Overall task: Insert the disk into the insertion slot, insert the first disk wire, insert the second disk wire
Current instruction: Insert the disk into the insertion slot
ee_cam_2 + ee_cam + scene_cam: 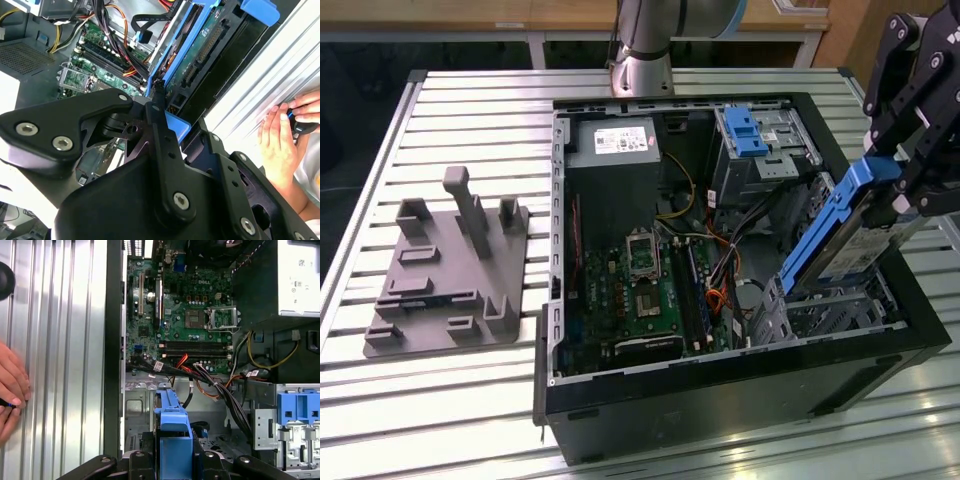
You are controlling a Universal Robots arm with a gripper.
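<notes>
The claw [890, 185] is pinching the disk [835, 235] by the upper end of its blue frame, over the exterior view's right side of the open computer case [740, 390]. In both wrist views the black fingers [160, 135] press against the frame from either side. The disk hangs tilted, high end toward the claw. Its low end is at the top edge of the insertion slot [825, 310], the grey perforated cage in the case's near right corner; I cannot tell whether they touch. Just left of the slot, loose wires [720, 265] lie beside the motherboard [640, 290]. Farther back stands a taller cage [770, 165] with a blue latch [745, 130]. Outside the case, a person's hand [280, 145] rests on the slatted desk [470, 110]. Well to the exterior view's left, a grey fixture [450, 270] sits on the desk.
</notes>
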